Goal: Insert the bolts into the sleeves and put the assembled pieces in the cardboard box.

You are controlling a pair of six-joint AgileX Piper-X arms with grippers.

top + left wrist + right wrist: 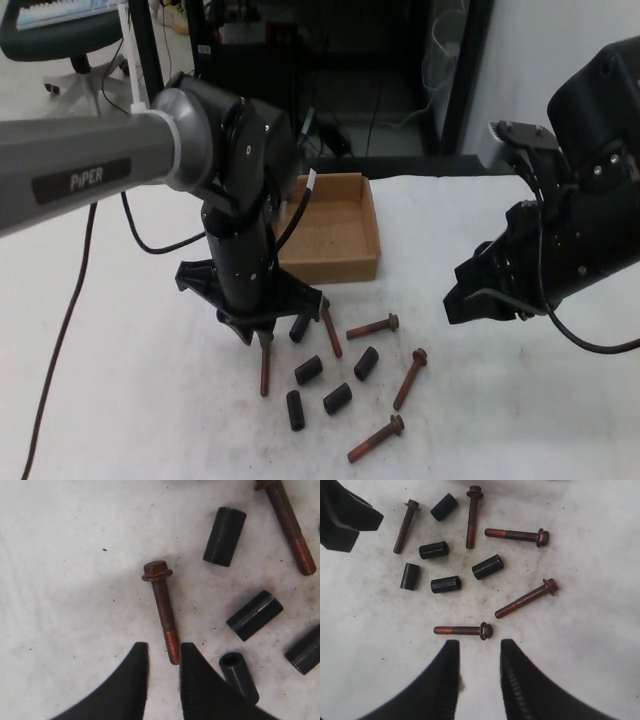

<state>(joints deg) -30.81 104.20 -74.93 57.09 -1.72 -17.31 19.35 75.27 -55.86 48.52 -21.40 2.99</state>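
Several rust-brown bolts and black sleeves lie loose on the white bench in front of the cardboard box (330,235). My left gripper (164,650) is open and low over one bolt (162,610), whose threaded end lies between the fingertips without touching them. In the high view this left gripper (262,335) hangs just above that bolt (265,370). My right gripper (480,647) is open and empty, held above the bench, and the nearest bolt (464,630) lies just beyond its fingertips. The right gripper (470,300) is to the right of the pile.
Sleeves (225,536) (254,615) (240,675) lie close beside the left gripper's bolt. The cardboard box is open-topped, with nothing showing inside. In the right wrist view the left gripper (345,515) shows at the far side of the pile. Bare bench lies at the front left.
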